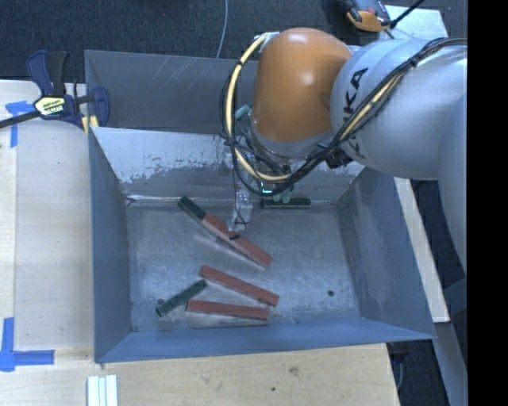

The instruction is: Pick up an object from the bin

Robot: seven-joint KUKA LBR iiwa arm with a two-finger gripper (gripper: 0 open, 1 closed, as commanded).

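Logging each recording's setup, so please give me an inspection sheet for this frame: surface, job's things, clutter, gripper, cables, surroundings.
surface: grey metal bin, floor scuffed and speckled.
job's things: diagonal bar, red-brown with a dark end, lying at the back of the floor.
clutter: middle bar and front bar, both red-brown; dark green stick beside the front bar.
grippers: gripper is low in the bin, its tip at the diagonal bar's middle.
cables: yellow and black cables loop round the orange wrist cover.
surroundings: orange-and-black item at the top edge, kind unclear.
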